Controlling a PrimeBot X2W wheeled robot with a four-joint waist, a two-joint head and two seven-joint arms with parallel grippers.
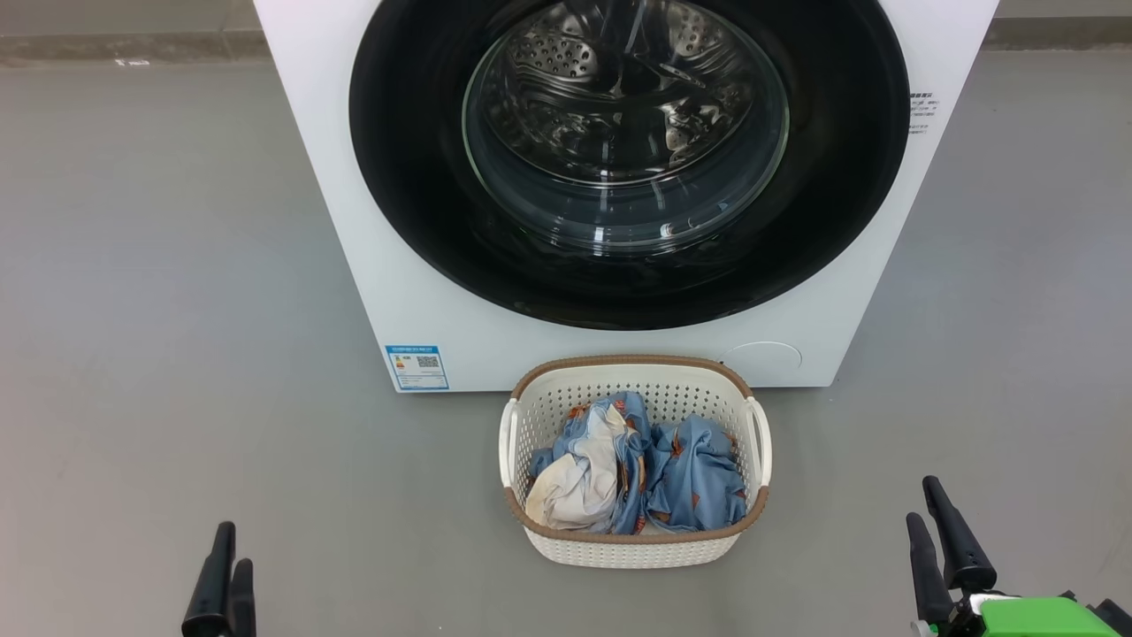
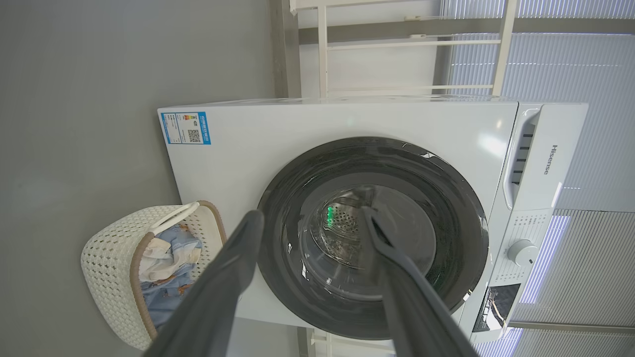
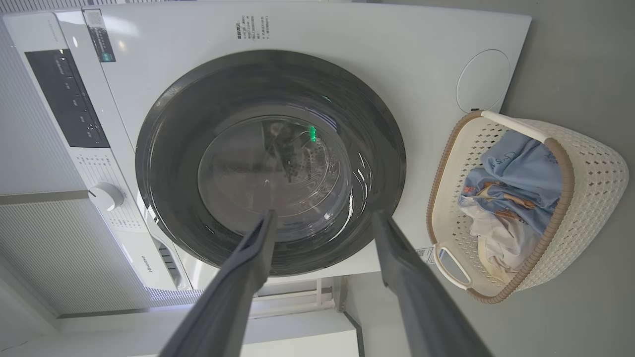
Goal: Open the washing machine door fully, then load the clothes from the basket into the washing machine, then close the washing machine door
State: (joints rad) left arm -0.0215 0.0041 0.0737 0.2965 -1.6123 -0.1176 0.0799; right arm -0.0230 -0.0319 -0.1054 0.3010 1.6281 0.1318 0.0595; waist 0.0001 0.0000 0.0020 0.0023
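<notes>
basket (image 1: 619,548) of clothes (image 1: 690,482) before shut washing machine door (image 1: 623,150) (left pincer (image 1: 232,553), right pincer (image 1: 922,502): spread)

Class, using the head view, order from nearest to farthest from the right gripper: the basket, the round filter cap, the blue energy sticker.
1. basket, on the floor, to the right gripper's left.
2. round filter cap, washing machine's lower right.
3. blue energy sticker, its lower left.

Left claw (image 1: 234,544), 7 o'clock in head view: two matte black fingers, tapered, with rounded tips. Right claw (image 1: 921,500), 5 o'clock: matching fingers (image 1: 959,540) mounted on a bright green housing (image 1: 1044,617) with a white block (image 1: 986,603) at its 9 o'clock. Wrist views show smooth dark grey finger surfaces.
</notes>
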